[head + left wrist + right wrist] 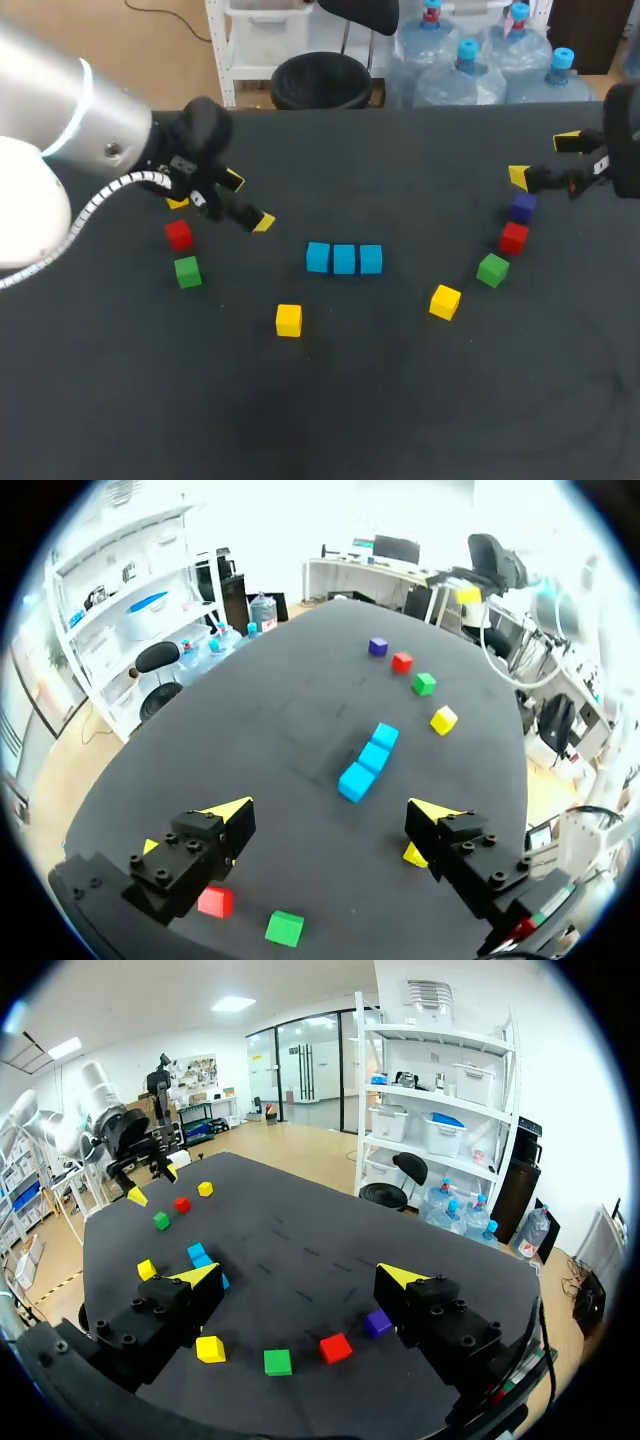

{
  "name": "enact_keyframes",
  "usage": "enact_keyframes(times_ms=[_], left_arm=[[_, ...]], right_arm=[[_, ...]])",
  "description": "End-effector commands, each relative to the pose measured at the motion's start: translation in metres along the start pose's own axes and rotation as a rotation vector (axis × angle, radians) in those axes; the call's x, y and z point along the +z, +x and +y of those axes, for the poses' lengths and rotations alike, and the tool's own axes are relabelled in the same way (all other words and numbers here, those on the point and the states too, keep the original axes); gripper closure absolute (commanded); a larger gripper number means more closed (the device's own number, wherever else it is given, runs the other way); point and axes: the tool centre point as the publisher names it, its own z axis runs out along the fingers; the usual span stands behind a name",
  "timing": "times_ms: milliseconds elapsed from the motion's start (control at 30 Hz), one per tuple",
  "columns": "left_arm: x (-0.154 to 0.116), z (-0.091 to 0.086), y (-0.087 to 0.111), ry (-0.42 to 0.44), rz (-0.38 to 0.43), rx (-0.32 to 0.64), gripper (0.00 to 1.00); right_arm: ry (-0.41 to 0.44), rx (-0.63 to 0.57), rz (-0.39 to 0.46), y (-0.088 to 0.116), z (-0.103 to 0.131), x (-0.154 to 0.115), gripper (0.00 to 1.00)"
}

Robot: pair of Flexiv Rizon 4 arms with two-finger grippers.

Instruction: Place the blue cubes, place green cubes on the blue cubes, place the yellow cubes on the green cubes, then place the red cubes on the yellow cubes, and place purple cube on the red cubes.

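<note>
Hovering over the matte black table (pixel 330 420), the left gripper (pixel 248 200) hangs spread wide at ten o'clock from the blue cubes (pixel 344 258), three smooth blocks slightly apart in a row. The right gripper (pixel 543 158) gapes just as wide at two o'clock. A red cube (pixel 178 234) and a green cube (pixel 186 271) lie at the left gripper's seven o'clock. The purple cube (pixel 522 207), a second red cube (pixel 513 238) and a second green cube (pixel 492 269) trail from the right gripper's six o'clock, and yellow cubes (pixel 288 320) sit at the row's seven and four.

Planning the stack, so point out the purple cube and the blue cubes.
purple cube (pixel 523 207), head view, its top face.
blue cubes (pixel 344 258), head view, the middle cube's top face.
</note>
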Motion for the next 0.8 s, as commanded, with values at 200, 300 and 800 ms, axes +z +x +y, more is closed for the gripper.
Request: enact_keyframes(times_ms=[200,300,800], left_arm=[[0.017,0.007,-0.003,-0.005,0.055,0.151,0.00],[0.020,0.008,-0.004,0.022,0.073,0.219,0.00],[0.062,-0.001,-0.003,0.176,0.376,0.627,0.00]], right_arm=[[0.005,0.000,0.003,0.000,0.001,-0.001,0.00],[0.005,0.000,0.003,0.000,0.001,-0.001,0.00],[0.005,0.000,0.003,0.000,0.001,-0.001,0.00]])
